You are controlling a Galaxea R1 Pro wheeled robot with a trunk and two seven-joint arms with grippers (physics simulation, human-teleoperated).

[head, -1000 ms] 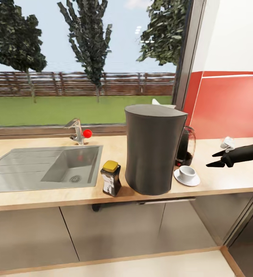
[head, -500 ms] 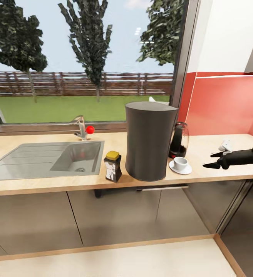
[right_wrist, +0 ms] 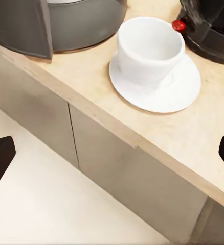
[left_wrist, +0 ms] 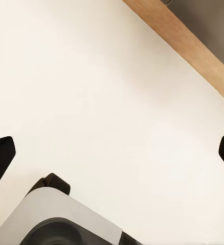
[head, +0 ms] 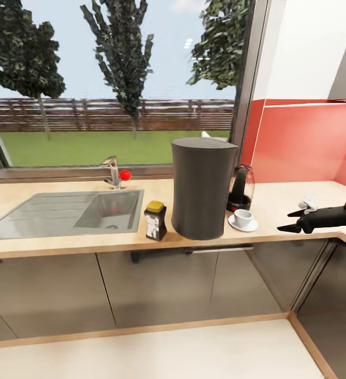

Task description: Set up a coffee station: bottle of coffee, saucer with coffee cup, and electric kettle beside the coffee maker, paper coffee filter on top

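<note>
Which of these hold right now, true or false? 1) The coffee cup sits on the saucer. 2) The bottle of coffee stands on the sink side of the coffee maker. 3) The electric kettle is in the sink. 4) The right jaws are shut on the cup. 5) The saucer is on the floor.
1) True: the coffee cup sits on the saucer.
2) True: the bottle of coffee stands between the sink and the coffee maker.
3) False: the electric kettle stands on the countertop behind the cup.
4) False: the right gripper is open, apart from the cup.
5) False: the saucer lies on the countertop.
</note>
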